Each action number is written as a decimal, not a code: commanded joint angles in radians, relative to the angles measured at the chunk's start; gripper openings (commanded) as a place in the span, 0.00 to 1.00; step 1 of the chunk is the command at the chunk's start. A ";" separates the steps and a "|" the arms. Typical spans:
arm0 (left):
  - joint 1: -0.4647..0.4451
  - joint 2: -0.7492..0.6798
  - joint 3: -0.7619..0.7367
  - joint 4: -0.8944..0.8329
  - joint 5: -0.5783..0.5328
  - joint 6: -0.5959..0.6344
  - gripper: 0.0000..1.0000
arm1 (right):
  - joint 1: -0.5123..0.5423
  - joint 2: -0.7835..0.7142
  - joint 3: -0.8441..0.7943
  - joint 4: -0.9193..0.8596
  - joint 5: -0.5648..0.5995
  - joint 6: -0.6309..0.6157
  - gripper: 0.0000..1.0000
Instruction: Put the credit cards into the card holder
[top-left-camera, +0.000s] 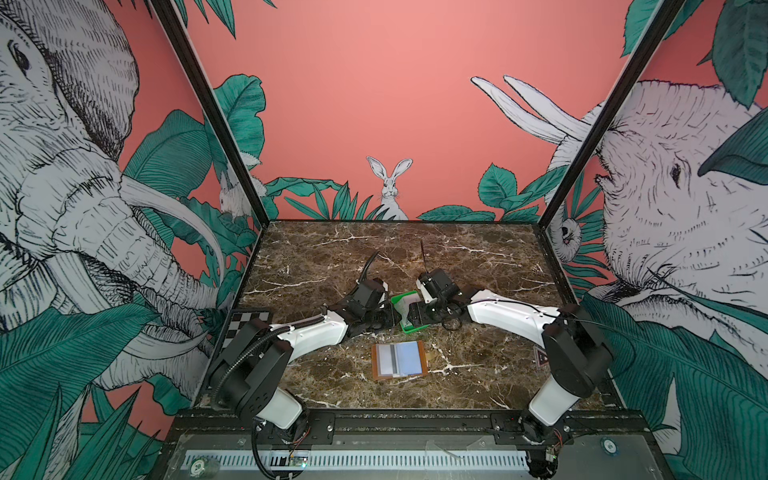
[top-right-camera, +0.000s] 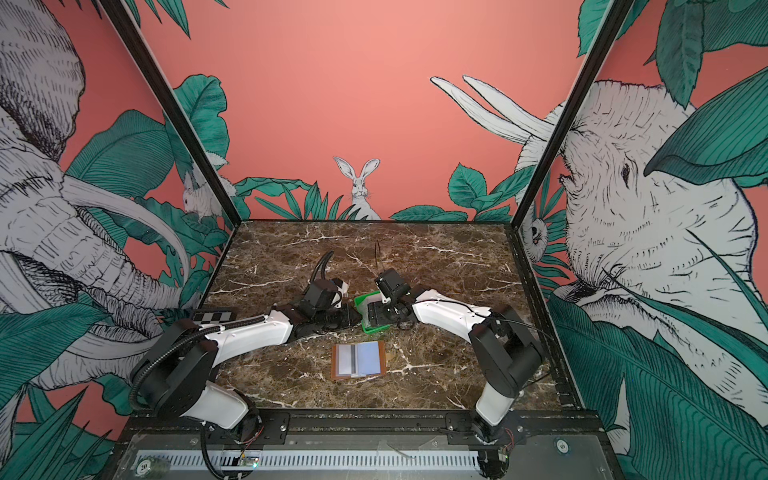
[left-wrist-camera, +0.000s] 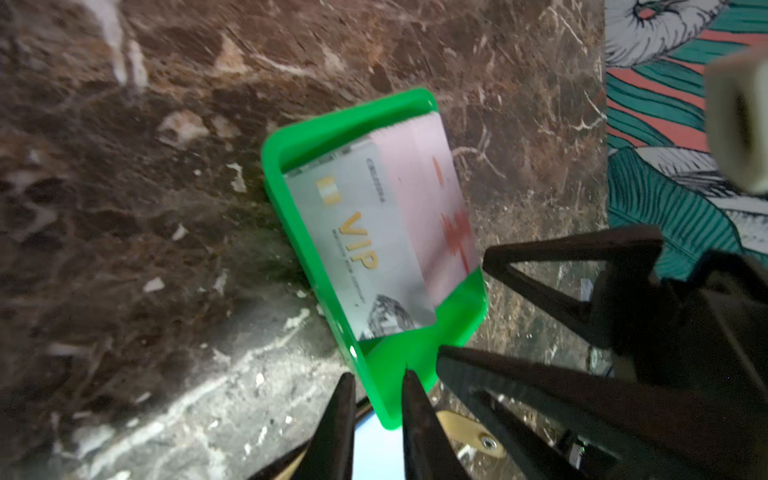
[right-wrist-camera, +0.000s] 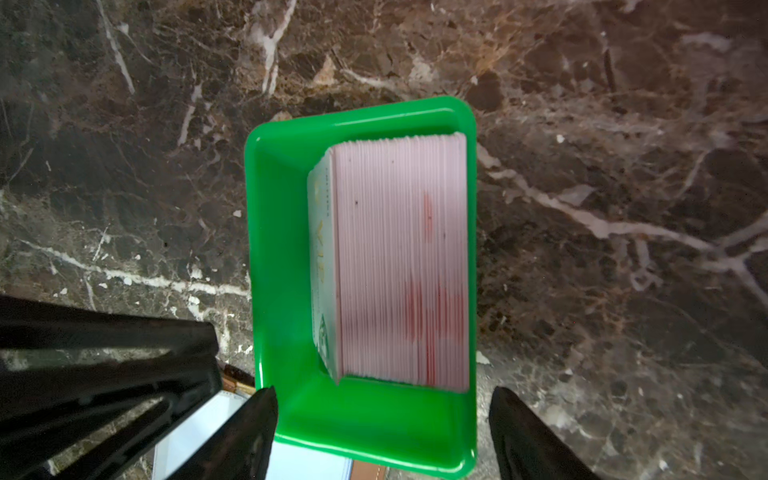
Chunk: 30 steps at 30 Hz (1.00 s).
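Only pale plastic sleeves showed in the open tan leather-look card holder (top-left-camera: 375, 361); a thick stack (right-wrist-camera: 399, 257) of credit cards stood in the bright green plastic tray (right-wrist-camera: 286, 249) beyond it. Our right claw (right-wrist-camera: 384, 390) gaped astride that tray; whether the left claw (left-wrist-camera: 378, 374) gripped, we couldn't tell.

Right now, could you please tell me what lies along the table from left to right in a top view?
Black-and-white checkerboard panel → open tan-brown leather-look card holder → small dark square tag. The bright green plastic tray overlaps the holder's span, so I omit it.
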 joint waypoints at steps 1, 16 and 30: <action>0.016 0.024 0.043 0.050 0.028 -0.006 0.23 | -0.007 0.022 0.035 0.020 -0.024 -0.020 0.79; 0.033 0.138 0.093 0.047 0.060 0.005 0.23 | -0.031 0.092 0.053 0.024 -0.005 -0.027 0.78; 0.034 0.156 0.118 0.004 0.073 0.011 0.17 | -0.043 0.079 0.026 0.023 0.001 -0.033 0.77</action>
